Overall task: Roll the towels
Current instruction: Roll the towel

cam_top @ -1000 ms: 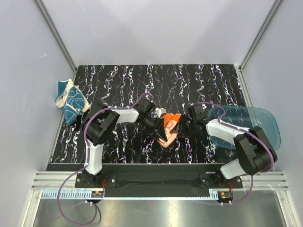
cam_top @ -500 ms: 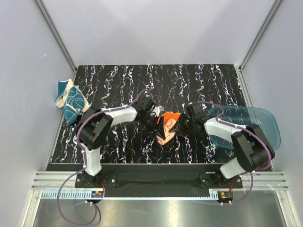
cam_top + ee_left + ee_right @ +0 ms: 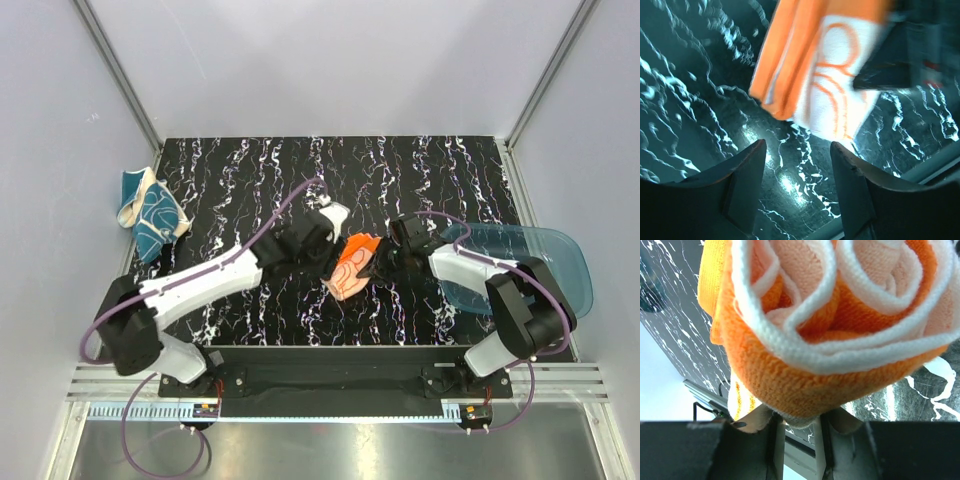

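The orange and peach towel point(image 3: 352, 268) lies loosely rolled in the middle of the black marbled table. My right gripper point(image 3: 386, 262) is shut on its right end; in the right wrist view the two fingers pinch the bottom edge of the coiled orange towel point(image 3: 825, 325), with my right gripper point(image 3: 800, 427) just beneath the roll. My left gripper point(image 3: 322, 255) stands open just left of the towel and apart from it. Between its fingers, my left gripper point(image 3: 797, 160) holds only bare table, with the orange towel point(image 3: 815, 70) ahead. The teal towel point(image 3: 150, 212) lies crumpled at the table's far left edge.
A translucent blue tray point(image 3: 540, 262) sits at the right edge of the table point(image 3: 300, 170), behind the right arm. White walls and metal frame posts close in the table on the left, back and right.
My left gripper opened, let go of the orange towel and drew back left, its arm rising higher above the table. My right gripper closed further on the towel's end.
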You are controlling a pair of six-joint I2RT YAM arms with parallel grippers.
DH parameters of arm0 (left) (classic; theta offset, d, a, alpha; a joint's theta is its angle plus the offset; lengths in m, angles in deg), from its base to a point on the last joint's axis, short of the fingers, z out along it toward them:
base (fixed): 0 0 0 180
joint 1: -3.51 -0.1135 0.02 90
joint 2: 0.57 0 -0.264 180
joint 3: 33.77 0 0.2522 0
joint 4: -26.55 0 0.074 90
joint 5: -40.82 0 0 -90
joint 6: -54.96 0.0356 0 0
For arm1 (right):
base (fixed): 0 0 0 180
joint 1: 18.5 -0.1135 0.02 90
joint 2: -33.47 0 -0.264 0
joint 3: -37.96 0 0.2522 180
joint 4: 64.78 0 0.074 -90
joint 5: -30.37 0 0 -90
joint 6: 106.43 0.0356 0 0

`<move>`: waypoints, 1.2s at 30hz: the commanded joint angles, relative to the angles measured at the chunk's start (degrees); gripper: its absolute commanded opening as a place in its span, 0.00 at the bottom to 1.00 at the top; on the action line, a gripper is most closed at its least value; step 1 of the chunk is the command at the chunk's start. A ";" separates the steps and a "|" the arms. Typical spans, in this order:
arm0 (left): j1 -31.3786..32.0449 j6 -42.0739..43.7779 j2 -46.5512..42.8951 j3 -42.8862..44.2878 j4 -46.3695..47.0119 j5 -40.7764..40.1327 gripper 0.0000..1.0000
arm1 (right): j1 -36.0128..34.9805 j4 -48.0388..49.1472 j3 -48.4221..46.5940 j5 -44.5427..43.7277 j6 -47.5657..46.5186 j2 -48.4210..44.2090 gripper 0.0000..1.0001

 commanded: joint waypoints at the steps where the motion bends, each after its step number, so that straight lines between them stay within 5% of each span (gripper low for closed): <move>1: 7.07 7.43 -4.63 -3.18 6.39 -12.35 0.60 | -0.27 -5.78 -1.36 -3.12 -2.48 2.23 0.22; 12: 17.72 14.46 0.62 -3.71 14.31 -12.10 0.63 | -0.35 -8.59 -4.26 -1.98 -4.16 2.67 0.22; 23: 18.07 16.23 10.56 0.42 13.78 -8.22 0.64 | -0.35 -9.47 -4.70 -1.54 -4.95 2.59 0.22; 36: 17.90 18.94 17.07 1.57 13.25 -16.12 0.66 | -0.35 -10.18 -5.14 -0.66 -6.27 3.55 0.22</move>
